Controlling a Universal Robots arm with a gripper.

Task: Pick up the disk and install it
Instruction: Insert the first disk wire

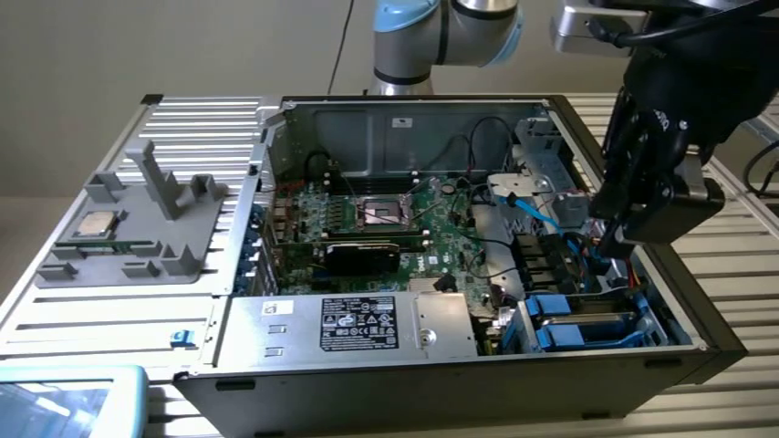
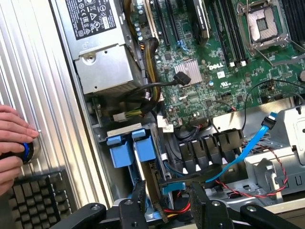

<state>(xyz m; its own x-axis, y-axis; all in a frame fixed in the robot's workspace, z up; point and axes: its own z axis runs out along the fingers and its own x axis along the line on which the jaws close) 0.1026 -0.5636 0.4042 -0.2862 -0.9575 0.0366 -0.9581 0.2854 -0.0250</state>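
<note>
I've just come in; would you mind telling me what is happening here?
A robot arm is working inside an open computer case. Its claw hangs open over the drive bay in the case's corner, close to a disk with blue brackets that stands in the bay. I cannot tell whether the disk is fully seated. Off to the side, a person's hand rests on a blue-ringed knob beside a keyboard.

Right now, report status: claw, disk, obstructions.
Claw open over the bay, holding nothing. Disk in the bay, blue bracket showing. Blue cable close by the claw; hand on a knob beside the case.
</note>
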